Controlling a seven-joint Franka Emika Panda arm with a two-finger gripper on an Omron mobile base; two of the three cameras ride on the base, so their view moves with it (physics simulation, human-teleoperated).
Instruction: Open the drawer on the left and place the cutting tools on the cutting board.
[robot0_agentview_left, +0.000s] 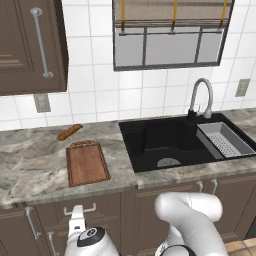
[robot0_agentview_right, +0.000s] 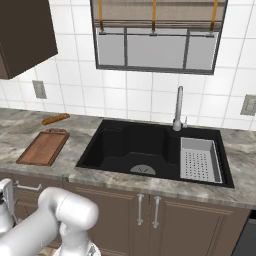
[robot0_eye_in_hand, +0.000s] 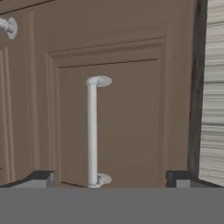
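Observation:
The drawer (robot0_agentview_left: 92, 212) sits shut under the counter's left part, its dark panelled front (robot0_eye_in_hand: 122, 113) close before the hand camera. Its silver bar handle (robot0_eye_in_hand: 92, 131) runs top to bottom in the rolled hand view. My gripper (robot0_eye_in_hand: 109, 178) is open, fingertips wide apart on either side of the handle and a little short of it. From the left base view the hand (robot0_agentview_left: 76, 216) hangs right in front of the drawer handle (robot0_agentview_left: 80, 209). The reddish-brown cutting board (robot0_agentview_left: 87, 163) (robot0_agentview_right: 44, 147) lies bare on the counter above. The cutting tools are out of view.
An orange-brown bread stick (robot0_agentview_left: 69, 132) lies behind the board near the wall. A black sink (robot0_agentview_left: 167, 142) with a faucet (robot0_agentview_left: 202, 97) and a grey drain tray (robot0_agentview_left: 223, 139) is to the right. Tall cabinet doors (robot0_agentview_right: 147, 210) stand under the sink, and an upper cabinet (robot0_agentview_left: 30, 45) hangs at the left.

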